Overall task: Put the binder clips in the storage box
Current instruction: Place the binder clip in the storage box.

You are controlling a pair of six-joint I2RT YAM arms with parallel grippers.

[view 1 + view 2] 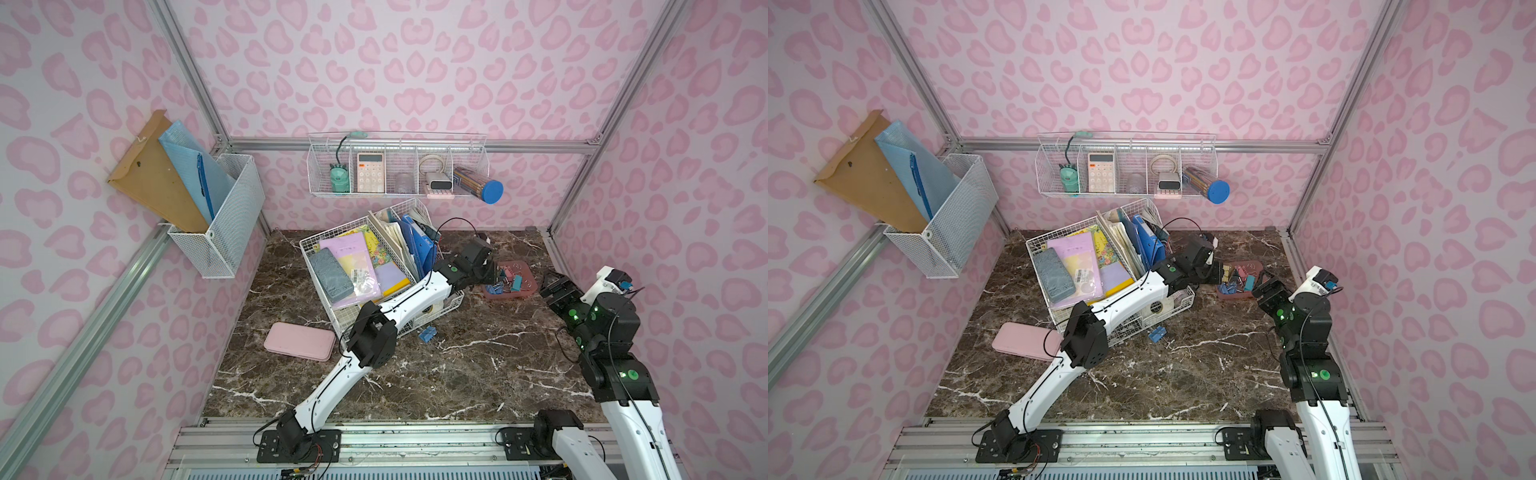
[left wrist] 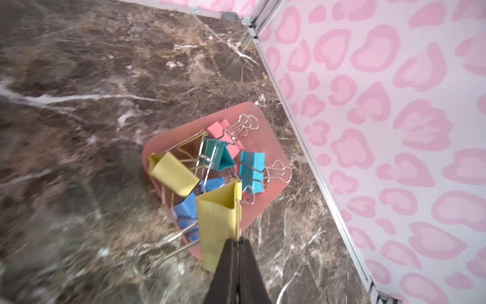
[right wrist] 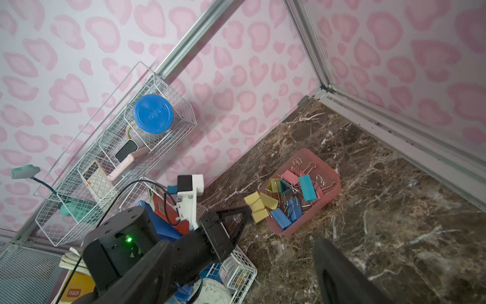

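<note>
Overhead, dusty-pink storage box (image 1: 524, 269) set toward the far right of the brown marbled counter (image 1: 457, 374), heaped with pink, teal, blue and yellow binder clips (image 2: 252, 165), one yellow clip (image 2: 218, 218) gripped by the closed left pincer (image 2: 238, 240) over its rim, right pincer (image 1: 550, 284) spread open nearby, pink-blotched walls (image 1: 415, 62).

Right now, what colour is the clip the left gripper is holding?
Yellow binder clip, clearest in the left wrist view.
</note>
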